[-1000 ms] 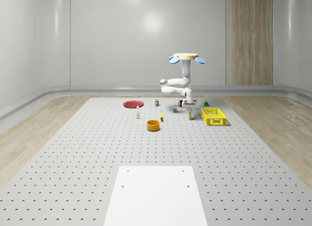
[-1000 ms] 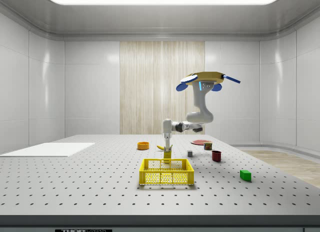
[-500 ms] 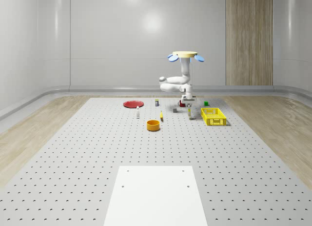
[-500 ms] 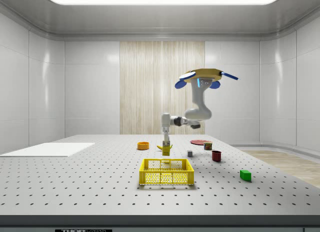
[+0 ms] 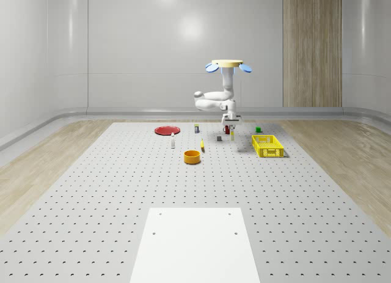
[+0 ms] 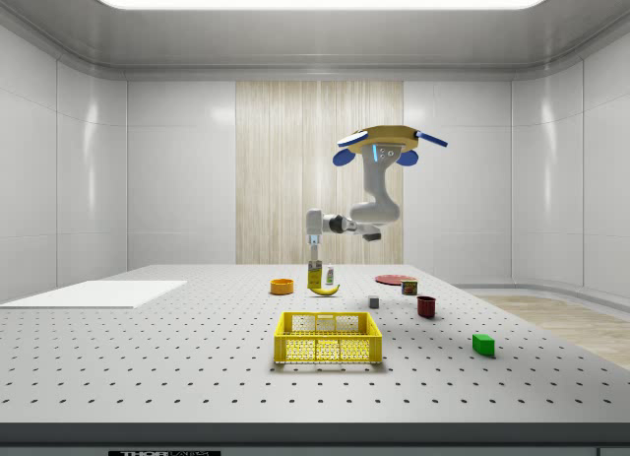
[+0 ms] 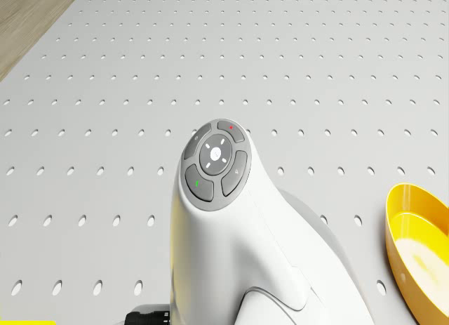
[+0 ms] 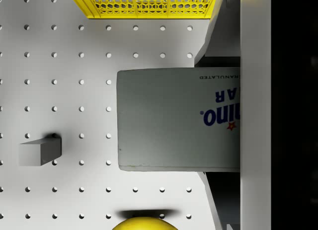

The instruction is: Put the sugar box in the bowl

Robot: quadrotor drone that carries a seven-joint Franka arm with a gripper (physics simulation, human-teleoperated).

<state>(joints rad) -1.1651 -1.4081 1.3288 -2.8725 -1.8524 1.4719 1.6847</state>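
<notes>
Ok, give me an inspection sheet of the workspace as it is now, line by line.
Surface: perforated grey table with a white panel near its front.
Job's things: sugar box held in the tool, off the table; orange bowl on the table, apart from it.
Clutter: yellow basket, red plate, banana, grey cube, red mug, green block.
Tool: tool shut on the sugar box; drone hovers above the table.
Cables: nothing seen.
Surroundings: pale walls, wooden panel.
</notes>
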